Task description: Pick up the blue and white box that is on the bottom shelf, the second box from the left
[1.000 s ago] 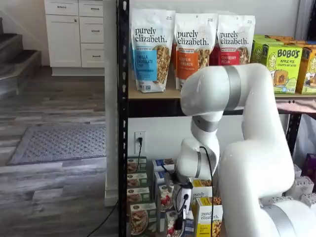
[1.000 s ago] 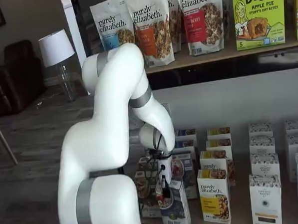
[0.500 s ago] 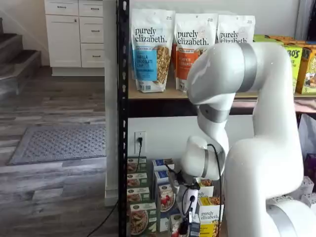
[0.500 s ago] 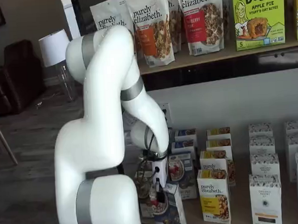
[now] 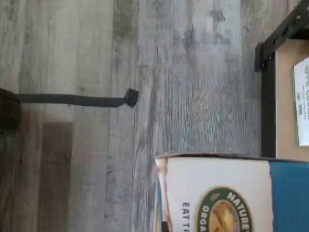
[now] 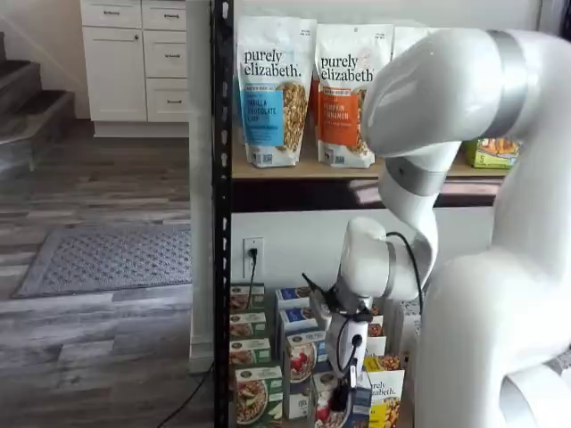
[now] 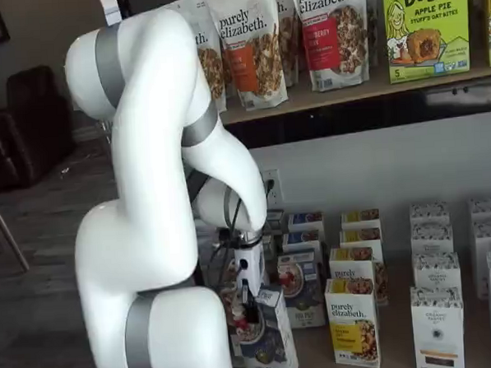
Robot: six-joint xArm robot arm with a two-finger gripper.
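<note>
Gripper (image 7: 246,309) with its black fingers closed on the upper part of the blue and white box (image 7: 269,348). No gap is visible between fingers and carton, though the contact line itself is partly masked by the white gripper body. The box is held at about six o'clock of the gripper in both shelf views (image 6: 332,412). It is tilted slightly and carried at the front edge of the bottom shelf (image 7: 398,339), at about nine o'clock of the yellow carton (image 7: 352,323) and apart from it. In the wrist view the carton's white and blue panel (image 5: 217,193) is seen close up against the grey plank floor (image 5: 183,72), from which it is judged that the box has been brought clear of its row. The step in hand is taken to be the withdrawal and lift. A steady grip is called for next, and an outward path that keeps the tilted carton off the green carton (image 6: 252,392) and the black rack post (image 6: 221,223). The lower edge of the box is cut off in both shelf views, and the vacated slot shows as bare shelf in front of the next blue carton. The shelf surface is plainly seen between cartons, and the printing on the box can be read only in fragments.
</note>
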